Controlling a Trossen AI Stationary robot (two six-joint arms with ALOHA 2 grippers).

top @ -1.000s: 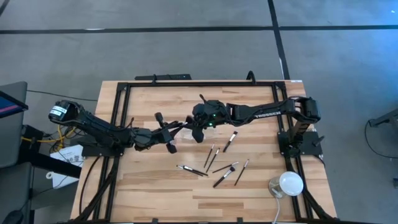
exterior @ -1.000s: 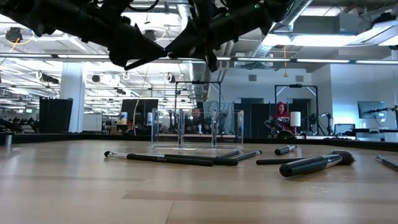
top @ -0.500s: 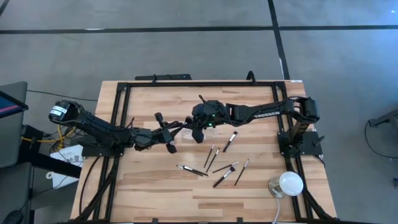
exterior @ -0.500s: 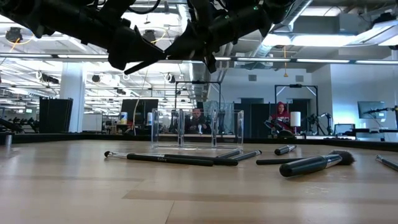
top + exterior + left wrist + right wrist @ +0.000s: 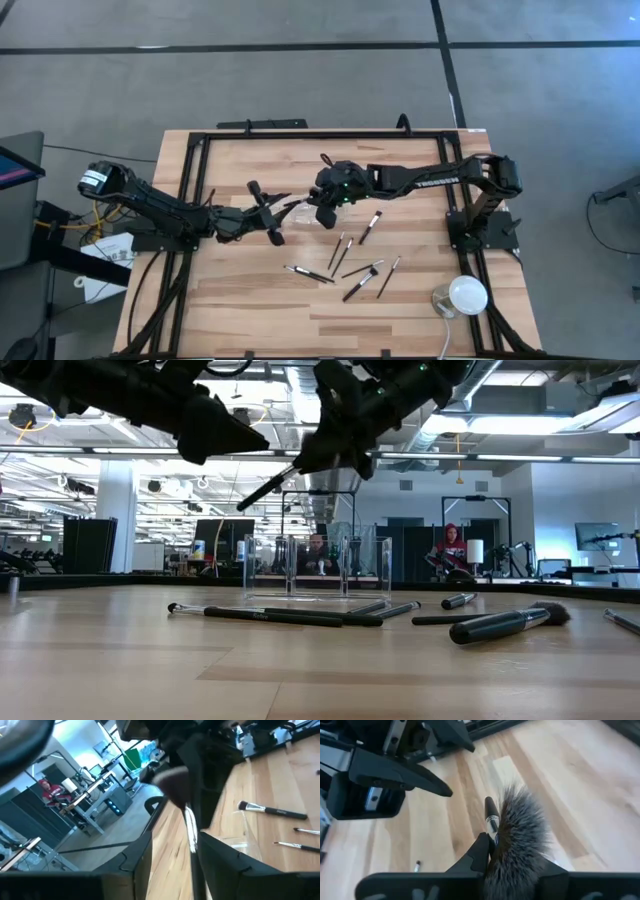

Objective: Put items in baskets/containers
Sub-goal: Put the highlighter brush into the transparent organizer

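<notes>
My right gripper (image 5: 322, 207) hovers over the middle of the table, shut on a makeup brush (image 5: 517, 827) with a bushy grey head. The brush's dark handle (image 5: 265, 488) slants down above the clear container (image 5: 315, 568), which stands on the table. My left gripper (image 5: 266, 212) faces it from the table's left and is open. In the left wrist view its fingers (image 5: 137, 862) stand on either side of the brush's handle (image 5: 192, 855) with gaps. Several more brushes (image 5: 345, 268) lie flat on the wood. My right gripper pinches the brush at its head end, where the bristles (image 5: 520, 845) meet the ferrule, between its two fingers. The brush lies along the fingers, its handle (image 5: 491, 817) pointing on past them toward my left gripper. It is lifted clear and slants handle-down over the container.
A white dome-shaped object (image 5: 461, 296) sits at the table's near right corner. A black frame (image 5: 300, 135) runs along the table's edges. The loose brushes lie right of centre, toward the near edge; bare wood shows at the near left (image 5: 230, 300).
My left gripper has opened and let go of the brush's handle while staying in place. My right gripper has tipped downward with the brush, whose handle now slants down toward the container, free of the left fingers.
</notes>
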